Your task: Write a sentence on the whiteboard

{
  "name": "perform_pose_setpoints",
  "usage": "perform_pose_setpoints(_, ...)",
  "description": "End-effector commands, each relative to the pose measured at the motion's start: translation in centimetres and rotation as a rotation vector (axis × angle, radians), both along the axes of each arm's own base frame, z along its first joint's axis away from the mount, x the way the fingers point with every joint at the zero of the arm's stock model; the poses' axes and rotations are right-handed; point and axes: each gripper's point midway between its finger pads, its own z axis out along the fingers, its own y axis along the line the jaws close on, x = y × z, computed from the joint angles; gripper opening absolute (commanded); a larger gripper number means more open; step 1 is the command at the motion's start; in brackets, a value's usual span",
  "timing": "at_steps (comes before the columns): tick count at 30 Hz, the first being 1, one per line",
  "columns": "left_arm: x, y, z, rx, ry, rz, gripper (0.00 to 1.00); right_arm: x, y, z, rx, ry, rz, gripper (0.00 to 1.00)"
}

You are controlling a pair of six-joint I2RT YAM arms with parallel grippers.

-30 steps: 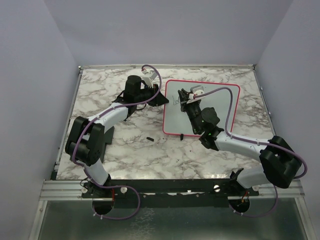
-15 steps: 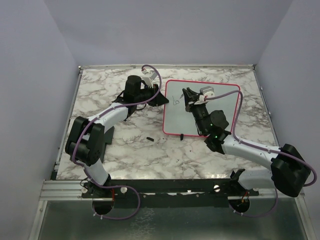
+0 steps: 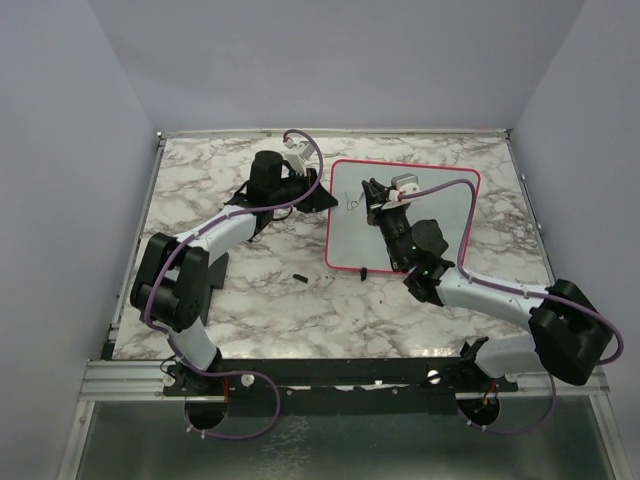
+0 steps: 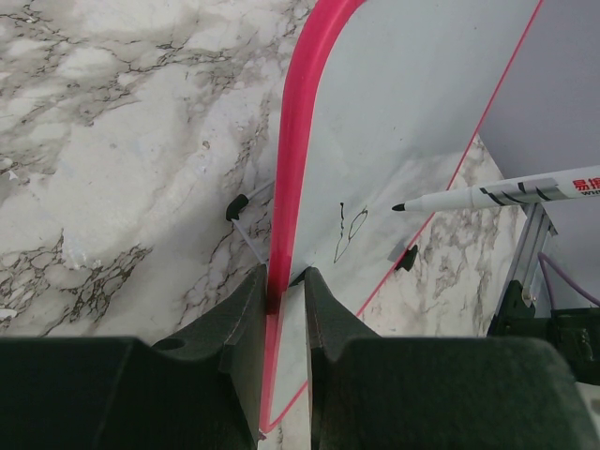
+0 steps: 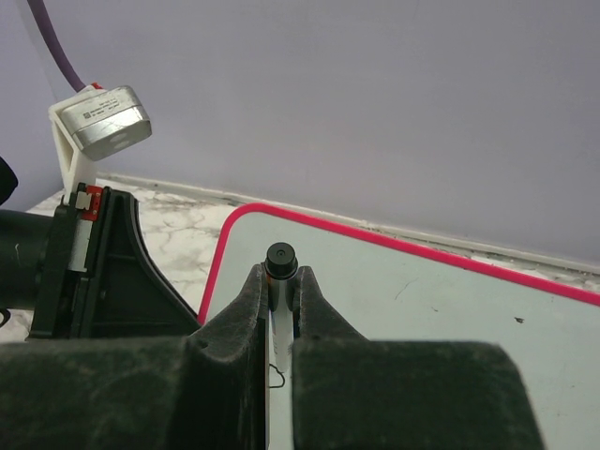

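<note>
Hard to read the sentence (image 4: 349, 232): only a couple of thin dark strokes near the left end of the whiteboard (image 3: 452, 205), too small in the top view to pass as letters. Propped at a tilt on a stand above the marble surface (image 3: 190, 170), with its middle and part of its near edge covered in the top view by the right arm. Cut off at the top of the left wrist view.

Clamped at the whiteboard's left edge by the left hand (image 4: 281, 291), fingers (image 4: 246, 314) narrow and pressed to either face of the red-pink frame. That edge is raised.

Pinched in the right hand (image 5: 279, 281), closed tight over the whiteboard's left half: a white marker (image 4: 511, 194). Barrel cut off at the right of the left wrist view. In the right wrist view only its black butt end visible above the fingers, tip hidden below them. Tip just right of the strokes; touching the whiteboard or just above it, cannot tell.

Showing past the whiteboard's near edge: a small black foot of its stand. Just off the near left corner, on the surface: a small dark piece (image 3: 299, 276), too small to identify.
</note>
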Motion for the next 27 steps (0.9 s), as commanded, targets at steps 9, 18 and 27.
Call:
perform_pose_setpoints(9,0.12,0.17,0.51,-0.004,-0.022,0.009,0.11,0.61,-0.11,0.07,0.0,-0.021,-0.044,0.01)
perform_pose_setpoints(18,0.06,0.18,0.35,-0.002,-0.02,0.006,0.11,0.79,-0.14,0.17,0.004,-0.031,-0.054,0.01)
perform_pose_setpoints(27,0.05,0.18,0.51,-0.003,-0.025,0.005,0.11,1.07,-0.04,-0.1,-0.001,-0.027,-0.062,0.01)
